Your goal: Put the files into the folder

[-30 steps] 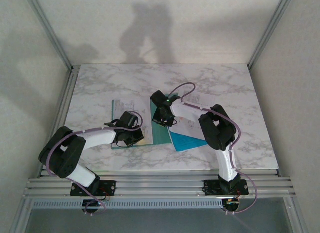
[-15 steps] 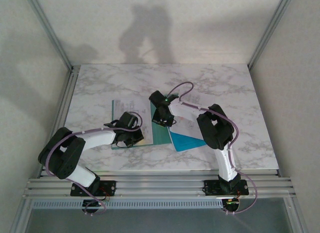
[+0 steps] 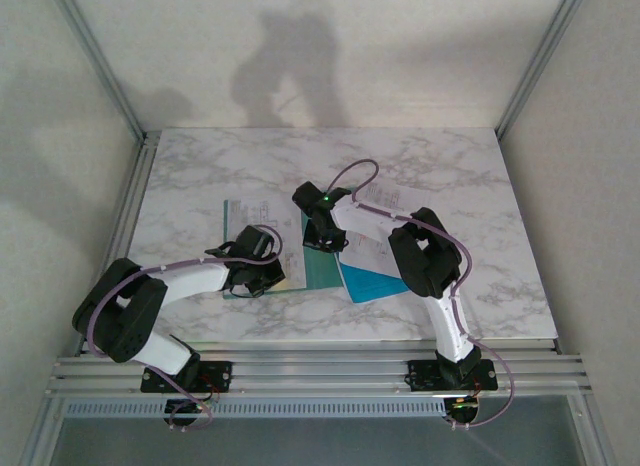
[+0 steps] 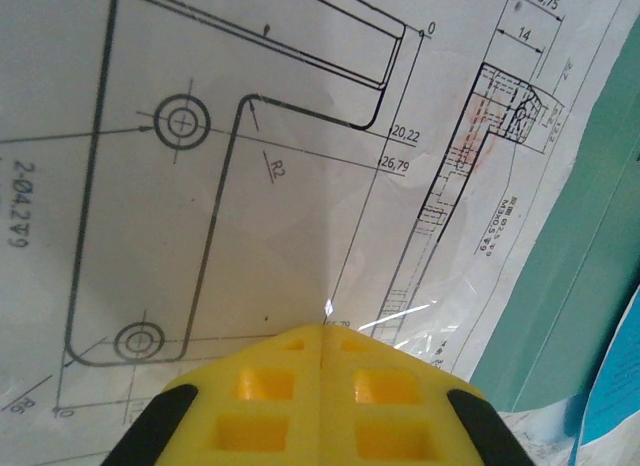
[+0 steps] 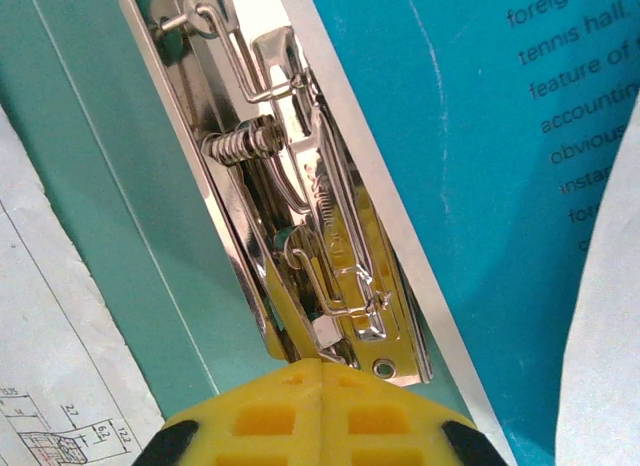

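At closed right gripper (image 5: 322, 366): folder (image 5: 100, 196) clip (image 5: 300, 186); files (image 5: 55, 376) beside

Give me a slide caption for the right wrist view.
Shut yellow fingers at the metal clip of the teal folder, a blue sheet alongside.

The right gripper (image 5: 322, 376) is covering the lower end of the metal clip (image 5: 300, 206) on the folder (image 5: 100, 186), and the frame edge is cutting off the print on the cyan sheet (image 5: 500, 136). From above, the left arm (image 3: 190, 276) is hiding part of the drawing sheet (image 3: 245, 214).
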Controlling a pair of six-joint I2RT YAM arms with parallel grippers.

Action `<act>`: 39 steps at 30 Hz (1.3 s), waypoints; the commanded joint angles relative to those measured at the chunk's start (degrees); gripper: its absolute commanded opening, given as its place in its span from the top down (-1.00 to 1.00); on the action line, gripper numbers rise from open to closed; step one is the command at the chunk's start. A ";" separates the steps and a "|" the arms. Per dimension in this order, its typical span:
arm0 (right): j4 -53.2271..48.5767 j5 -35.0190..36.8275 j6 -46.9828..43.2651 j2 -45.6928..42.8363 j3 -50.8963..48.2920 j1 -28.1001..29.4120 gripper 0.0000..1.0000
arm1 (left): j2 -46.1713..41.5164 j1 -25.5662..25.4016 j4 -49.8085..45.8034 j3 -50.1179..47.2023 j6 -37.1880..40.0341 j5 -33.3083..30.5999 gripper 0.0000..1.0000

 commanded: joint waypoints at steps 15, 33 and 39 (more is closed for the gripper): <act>3.55 -0.11 3.17 -17.12 -7.64 -1.31 0.34 | -0.38 0.84 -4.69 -1.98 -0.16 -2.55 1.00; 25.38 -15.28 16.05 -11.95 -15.23 -3.49 -0.23 | -0.28 0.84 -4.55 -1.45 0.43 -2.31 1.00; 23.62 -13.77 13.11 -7.11 -7.12 -6.03 -0.14 | -0.78 0.84 -4.73 -1.62 0.34 -2.74 1.00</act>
